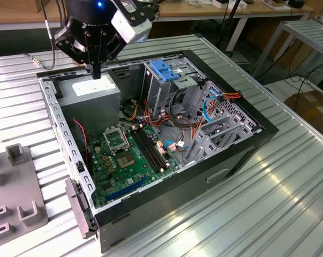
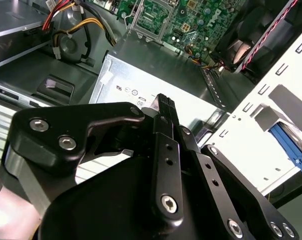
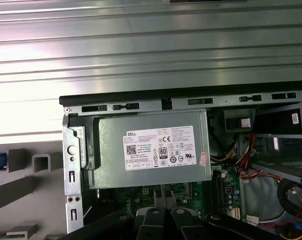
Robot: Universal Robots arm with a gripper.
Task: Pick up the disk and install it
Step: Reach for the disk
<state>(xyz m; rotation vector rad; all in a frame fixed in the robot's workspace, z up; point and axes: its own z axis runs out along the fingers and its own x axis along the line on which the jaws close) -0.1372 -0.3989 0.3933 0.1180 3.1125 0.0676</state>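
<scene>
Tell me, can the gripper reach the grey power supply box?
Probably yes. The gripper hangs right above the power supply in the open computer case, and nothing sits between them.

Cramped inside the computer case (image 1: 53,107), open above it

I see my gripper (image 1: 96,72), fingers together, just above the power supply (image 1: 94,95), with free air over it. The blue-topped drive cage (image 1: 164,75) stands tall nearby, and loose cables (image 1: 177,126) crowd the gap beside the motherboard (image 1: 126,155). The slatted table (image 1: 241,214) offers open passage on the exterior view's right; a grey fixture (image 1: 16,201) blocks its left.
</scene>
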